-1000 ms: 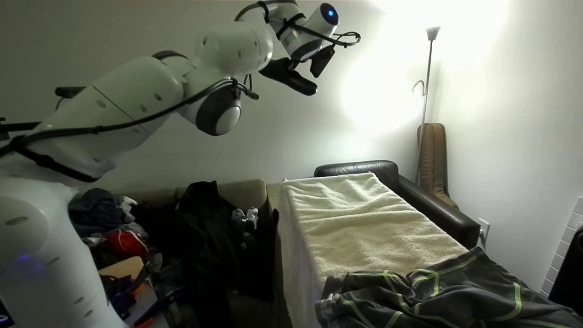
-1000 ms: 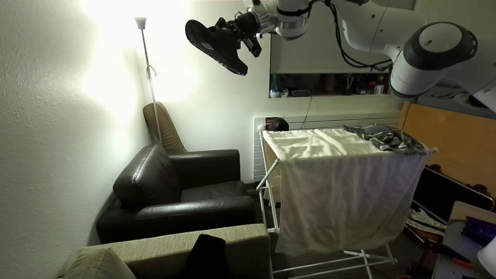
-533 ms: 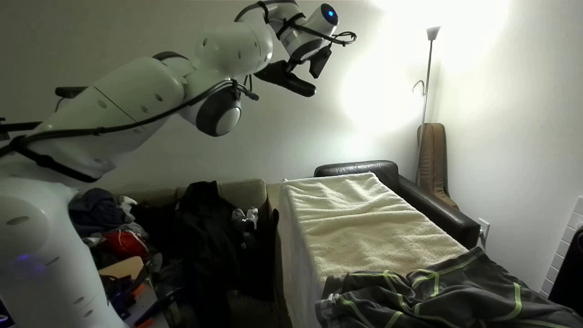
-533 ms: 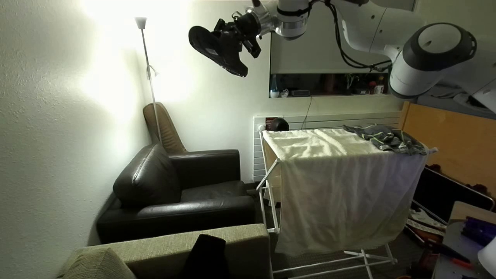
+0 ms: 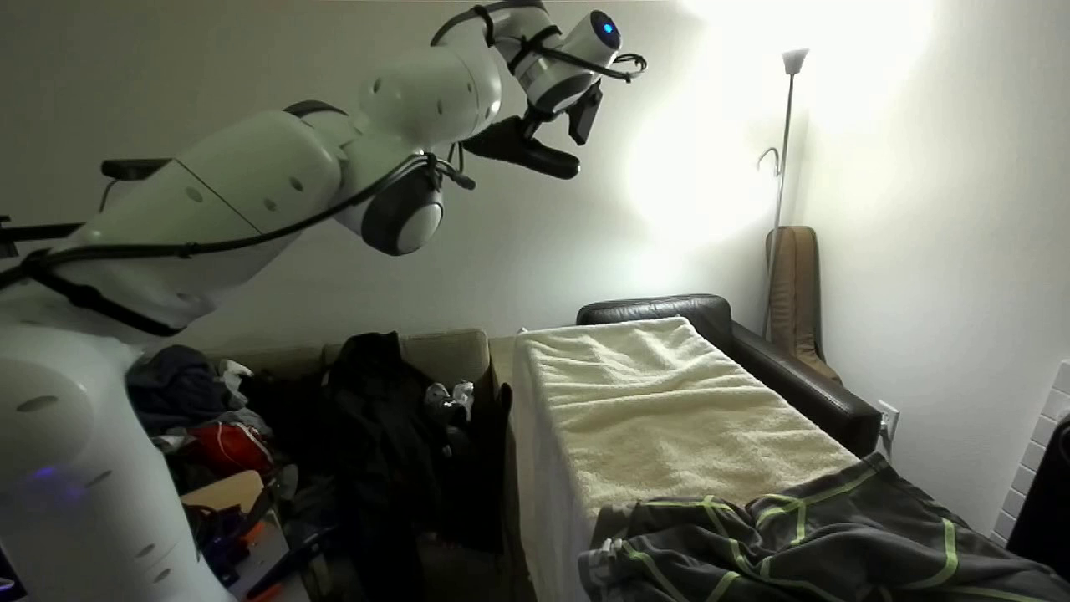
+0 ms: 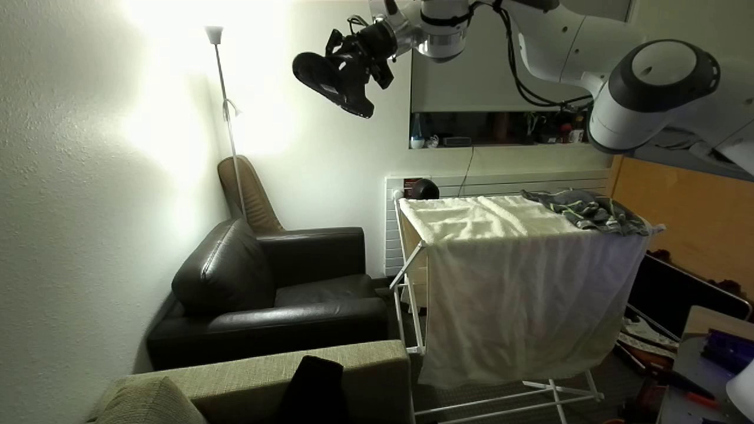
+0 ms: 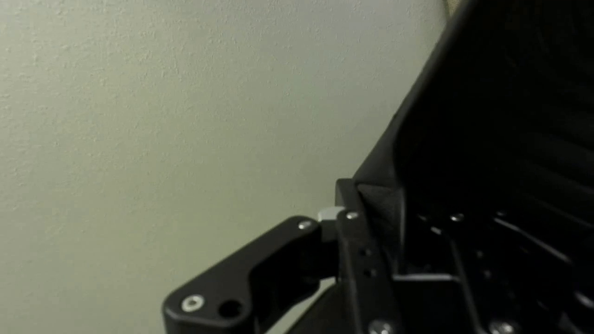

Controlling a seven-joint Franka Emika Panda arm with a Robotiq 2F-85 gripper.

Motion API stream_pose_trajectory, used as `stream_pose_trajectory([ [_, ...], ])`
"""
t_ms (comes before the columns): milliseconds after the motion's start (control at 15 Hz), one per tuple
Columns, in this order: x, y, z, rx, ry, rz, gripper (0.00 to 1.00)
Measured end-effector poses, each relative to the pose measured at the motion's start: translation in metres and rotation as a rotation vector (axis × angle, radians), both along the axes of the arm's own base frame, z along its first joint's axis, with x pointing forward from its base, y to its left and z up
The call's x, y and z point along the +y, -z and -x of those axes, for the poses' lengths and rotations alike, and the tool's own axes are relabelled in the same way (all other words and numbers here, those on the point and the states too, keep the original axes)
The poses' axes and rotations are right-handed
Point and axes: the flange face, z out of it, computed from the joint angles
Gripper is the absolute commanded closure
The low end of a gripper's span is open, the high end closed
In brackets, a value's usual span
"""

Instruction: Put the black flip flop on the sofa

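The flip flop [image 6: 333,86] is aloft in the gripper [image 7: 399,218], touching nothing below. The fingers [image 7: 359,260] are drawn nearly together, with what appears to be the strap [image 7: 380,162] pinched between them; darkness hides the far contact. In my judgement the strap is chosen as the raised, thin part, leaving the sole [image 5: 552,163] free to meet a surface.

The flip flop is tilted, sloping from ten o'clock down to four in an exterior view. Which end is the toe cannot be told.

The sofa [image 6: 235,377], judged the destination, lies well below, between six and seven o'clock in both exterior views. It bears clothes [image 5: 376,418], so a level spot may be scarce. The armchair [image 6: 283,324] stands at the sofa's twelve o'clock. A towel [image 6: 518,306] covers a rack [image 6: 406,266] between four and five, presumably to dry.

The arm [image 5: 234,176] reaches high, probably for clearance. Lowering and release remain. Risk: the four-o'clock end may land first; levelling beforehand is advised.
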Motion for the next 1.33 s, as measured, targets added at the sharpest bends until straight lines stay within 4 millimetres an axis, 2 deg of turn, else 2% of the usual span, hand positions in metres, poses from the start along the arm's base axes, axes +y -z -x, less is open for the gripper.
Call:
stream_pose_trajectory([
  [333,0.012,0.003,0.006,-0.042,-0.084,0.02,0.98],
  [667,0.023,-0.002,0.019,-0.057,-0.189,0.015,0.98],
  [1333,0.029,-0.008,0.028,-0.058,-0.258,-0.014,0.98],
])
